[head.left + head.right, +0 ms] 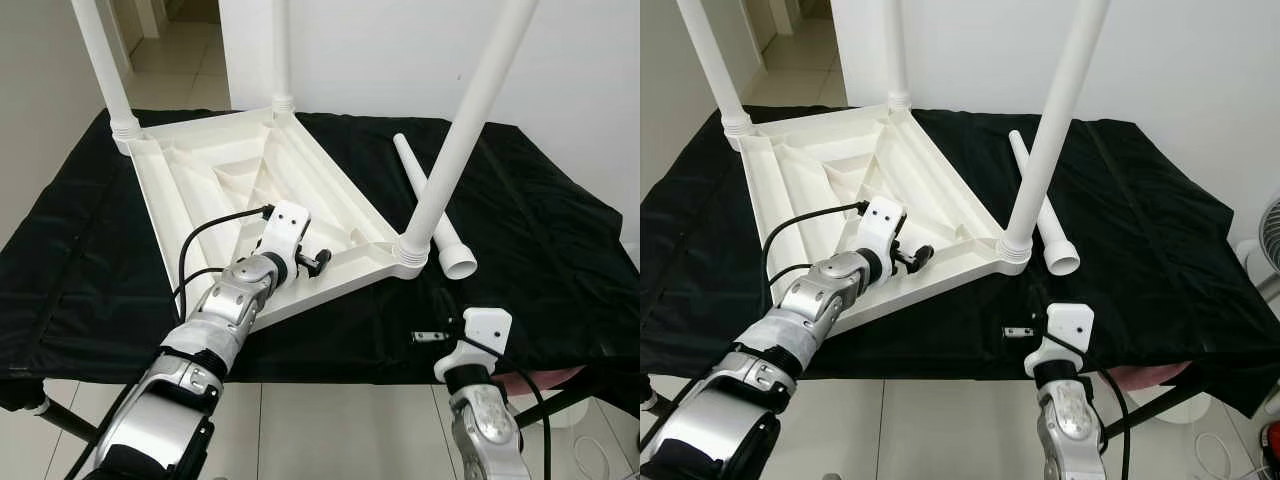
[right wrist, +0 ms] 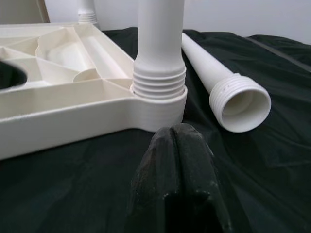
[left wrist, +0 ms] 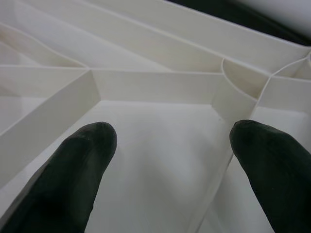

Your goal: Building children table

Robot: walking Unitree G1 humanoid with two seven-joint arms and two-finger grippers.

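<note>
Loose table leg (image 1: 433,209) is seen lying just beyond right claw (image 2: 176,141), which is clenched empty, threaded end probably nearest; left claw (image 3: 170,141), released, is empty over upturned children's table (image 1: 200,170).

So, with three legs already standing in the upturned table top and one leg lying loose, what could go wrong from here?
1. The left gripper is open over the ribs of the table top; pressing there might shift or tilt it, and the three standing legs could sway.
2. The loose leg is round and lies free on the black cloth, so a nudge might roll it.
3. The right gripper is shut, so it must probably open before taking that leg.
</note>
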